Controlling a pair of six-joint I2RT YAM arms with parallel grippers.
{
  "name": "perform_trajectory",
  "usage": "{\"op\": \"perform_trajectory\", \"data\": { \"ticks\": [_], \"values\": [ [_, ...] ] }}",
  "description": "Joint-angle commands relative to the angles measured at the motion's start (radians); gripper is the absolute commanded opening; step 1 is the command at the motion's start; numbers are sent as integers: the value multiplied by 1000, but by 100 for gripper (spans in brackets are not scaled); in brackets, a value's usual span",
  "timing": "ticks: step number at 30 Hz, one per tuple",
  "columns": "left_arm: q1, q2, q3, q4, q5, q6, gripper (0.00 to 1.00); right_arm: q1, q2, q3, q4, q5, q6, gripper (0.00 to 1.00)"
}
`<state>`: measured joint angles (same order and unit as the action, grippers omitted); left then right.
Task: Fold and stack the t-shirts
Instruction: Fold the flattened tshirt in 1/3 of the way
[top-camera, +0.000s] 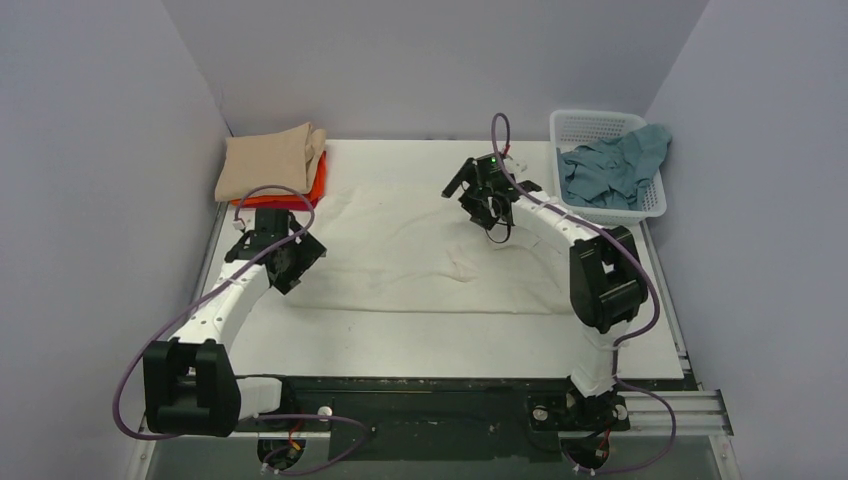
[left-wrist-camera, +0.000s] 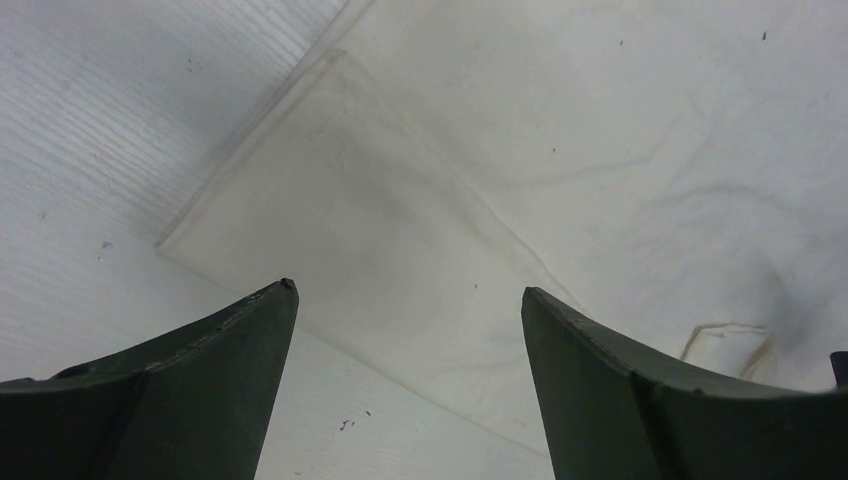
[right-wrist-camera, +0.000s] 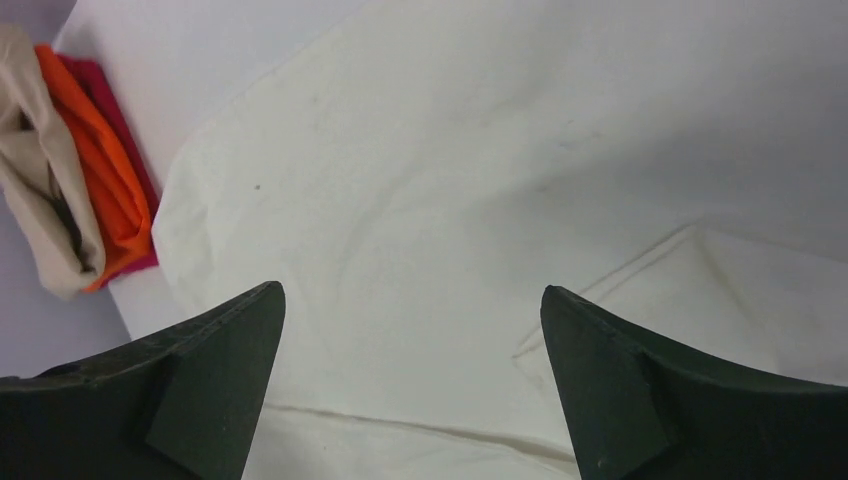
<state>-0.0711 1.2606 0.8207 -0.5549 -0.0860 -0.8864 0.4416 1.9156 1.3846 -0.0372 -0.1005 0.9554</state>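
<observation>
A large cream-white t-shirt (top-camera: 420, 240) lies spread flat across the table. It also shows in the left wrist view (left-wrist-camera: 400, 230) and the right wrist view (right-wrist-camera: 450, 200). My left gripper (top-camera: 285, 262) hangs open and empty over its left edge. My right gripper (top-camera: 490, 205) hangs open and empty over its upper right part. A folded tan shirt (top-camera: 268, 160) lies on top of an orange shirt (top-camera: 318, 180) and a red one at the back left, and all three show in the right wrist view (right-wrist-camera: 95, 170). A teal-blue shirt (top-camera: 612, 168) is crumpled in the basket.
A white lattice basket (top-camera: 590, 125) stands at the back right corner, on the table. Grey walls close in the left, back and right sides. A dark rail (top-camera: 440, 405) with the arm bases runs along the near edge.
</observation>
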Motion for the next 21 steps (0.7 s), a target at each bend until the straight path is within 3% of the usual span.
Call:
{"op": "perform_trajectory", "data": {
  "ticks": [1,6,12,21],
  "values": [
    [-2,-15,65,-16,-40,2,93,-22,-115,17,-186,244,43,95],
    [-3,14,67,44,24,10,93,-19,-274,-167,-257,250,-158,95],
    [-9,121,68,146,105,26,94,-15,-238,-240,-277,133,-243,94],
    [-5,283,93,184,94,56,94,-70,27,44,-244,165,-250,94]
  ]
}}
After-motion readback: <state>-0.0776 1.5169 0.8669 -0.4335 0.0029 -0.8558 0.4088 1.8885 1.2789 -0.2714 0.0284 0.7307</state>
